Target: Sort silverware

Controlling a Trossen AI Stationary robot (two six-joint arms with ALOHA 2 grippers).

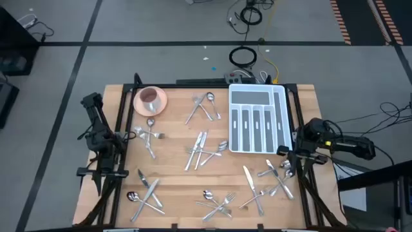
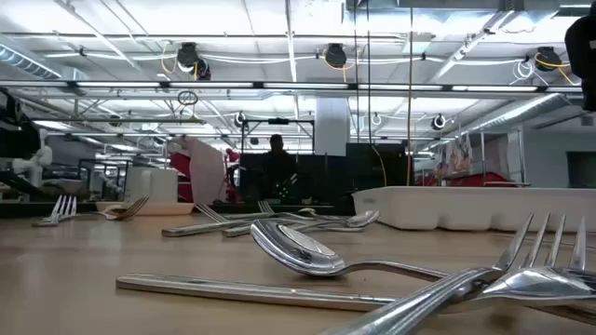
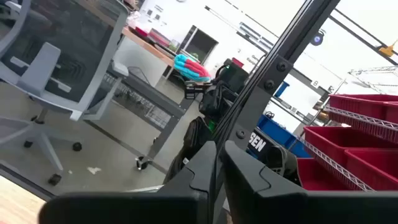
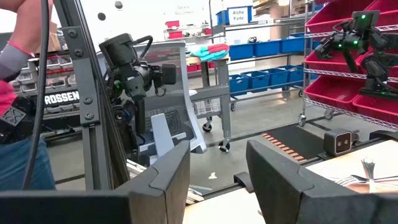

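Right now you have both arms parked over the sides of the wooden table (image 1: 174, 161): your left gripper (image 3: 219, 163) hangs over the left edge, and your right gripper (image 4: 217, 177) sits over the right side, beside the near right corner of the white divided tray (image 1: 259, 118). Your left gripper's fingers (image 3: 189, 171) are pressed almost together, with only a sliver between them, and they hold nothing. Your right gripper's fingers (image 4: 168, 171) stand partly apart, a modest gap between them, also holding nothing. The silverware (image 1: 205, 148) is all on the tabletop, scattered in loose crossed clusters: one near the far edge beside the tray, one just near the pink cup (image 1: 150, 98) at the far left corner, one in the middle, two along the near edge, and one by the right edge near your right gripper. You can see from the low view a spoon (image 2: 303, 249) lying bowl-up across a knife (image 2: 251, 292), with fork tines (image 2: 549, 251) at the near right. The tray's compartments look bare from above. In the right wrist view a person's sleeve (image 4: 15, 53) shows in the room beyond the table.
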